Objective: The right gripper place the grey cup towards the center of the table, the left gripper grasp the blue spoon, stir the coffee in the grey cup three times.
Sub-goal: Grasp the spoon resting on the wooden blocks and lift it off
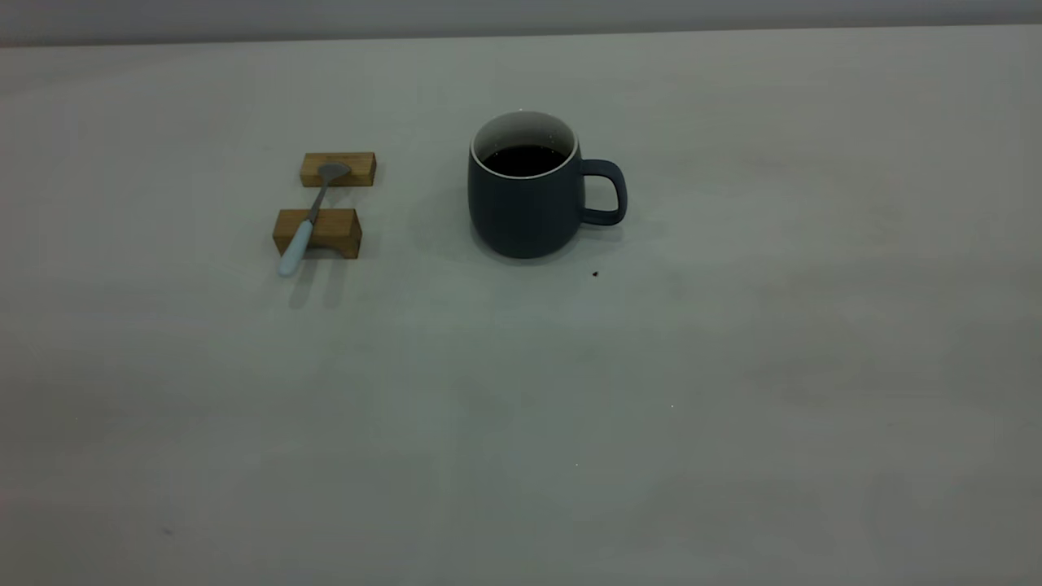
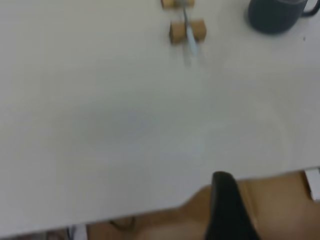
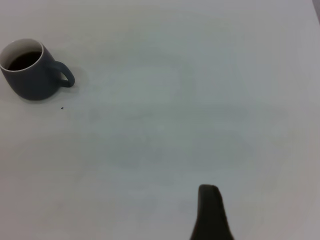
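Neither arm appeared in the exterior view. Only one dark finger of the left gripper (image 2: 226, 210) showed in its wrist view, held back over the near edge of the table (image 1: 521, 423), so whether it was open or closed could not be told. The right gripper (image 3: 210, 215) likewise showed a single dark finger above bare table, well apart from everything; its state could not be told either.

The blue spoon (image 1: 308, 218) lay across two small wooden blocks (image 1: 317, 232) at the left, its bowl resting on the far block and its pale handle overhanging the near one. Nothing gripped it.

The grey cup (image 1: 527, 191) stood upright to the right of the blocks, handle pointing right, with the coffee (image 1: 525, 159) lying flat inside. A dark speck (image 1: 595, 274) sat just near of the cup.

Judged from this layout, the cup already stood close to the table's middle, while grasping the spoon and all three stirs remained to be done.
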### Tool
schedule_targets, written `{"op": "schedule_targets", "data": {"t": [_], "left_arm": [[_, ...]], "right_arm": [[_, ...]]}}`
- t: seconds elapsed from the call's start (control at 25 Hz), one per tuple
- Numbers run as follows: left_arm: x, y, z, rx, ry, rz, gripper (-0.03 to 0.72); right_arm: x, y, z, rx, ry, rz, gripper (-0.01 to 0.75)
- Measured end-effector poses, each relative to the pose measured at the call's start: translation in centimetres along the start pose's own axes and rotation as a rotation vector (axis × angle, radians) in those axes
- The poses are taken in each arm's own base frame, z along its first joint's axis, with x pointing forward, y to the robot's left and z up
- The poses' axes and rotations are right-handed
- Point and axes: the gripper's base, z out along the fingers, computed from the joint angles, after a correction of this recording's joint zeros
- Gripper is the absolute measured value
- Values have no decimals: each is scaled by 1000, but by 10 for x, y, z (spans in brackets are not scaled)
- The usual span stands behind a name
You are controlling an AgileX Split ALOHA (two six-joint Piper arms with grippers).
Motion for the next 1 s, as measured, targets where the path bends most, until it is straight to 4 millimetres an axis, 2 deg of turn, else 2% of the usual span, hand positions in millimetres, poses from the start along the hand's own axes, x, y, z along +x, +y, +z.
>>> {"op": "schedule_targets", "data": {"t": [0.2,0.48,0.6,0.8,1.0], "left_arm": [[-37,9,35,-5,131,-57,641],[-93,24,101,-13,331,-109,650],[-112,31,137,-16,429,-139,649],[-134,34,210,-26,568,-205,639],[-142,21,285,-12,665,-175,624]], "right_arm": [[0,0,0,0,0,0,592],[0,0,0,0,0,0,592],[0,0,0,0,0,0,592],[0,0,0,0,1,0,592],[0,0,0,0,2,0,592]]}}
